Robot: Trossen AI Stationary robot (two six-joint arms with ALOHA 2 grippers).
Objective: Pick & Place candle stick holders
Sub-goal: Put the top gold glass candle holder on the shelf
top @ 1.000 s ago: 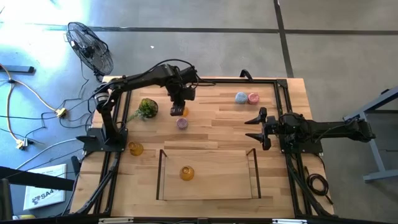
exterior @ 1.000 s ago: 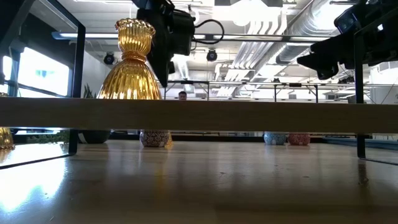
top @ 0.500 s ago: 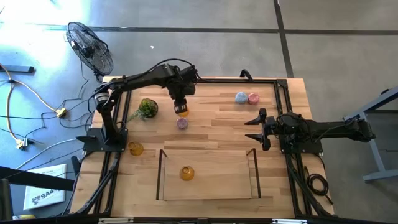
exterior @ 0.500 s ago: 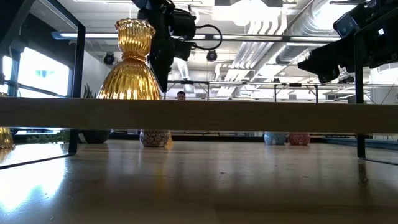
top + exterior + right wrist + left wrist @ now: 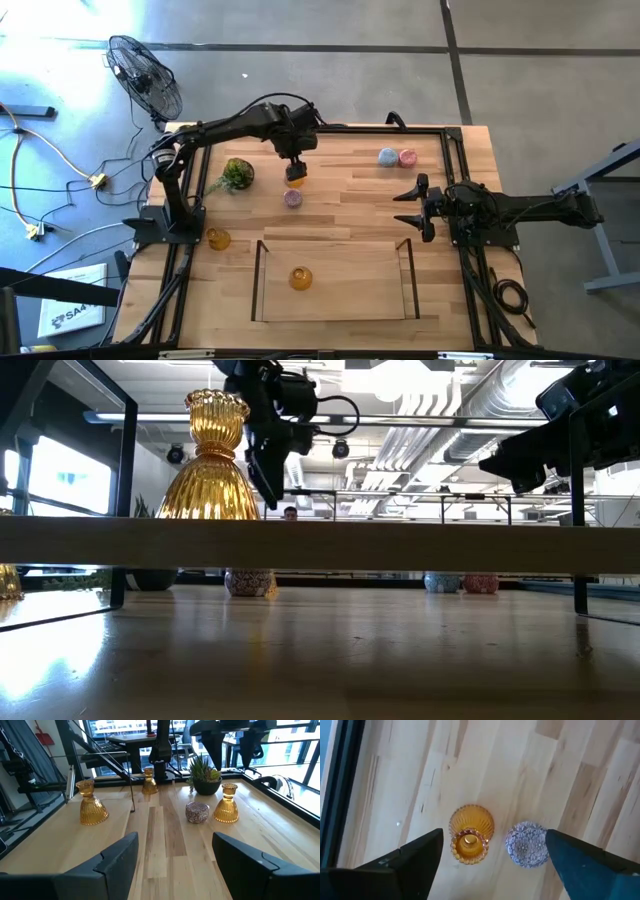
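Since the earlier frame, left gripper (image 5: 295, 168) had spread apart above amber holder (image 5: 470, 834), beside purple holder (image 5: 527, 844); right gripper (image 5: 408, 207) waited apart, far right.

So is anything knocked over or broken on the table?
Nothing stands out. The amber ribbed glass holder stands upright beside the purple patterned glass holder, under the open left gripper. Another amber holder stands in the wooden tray.
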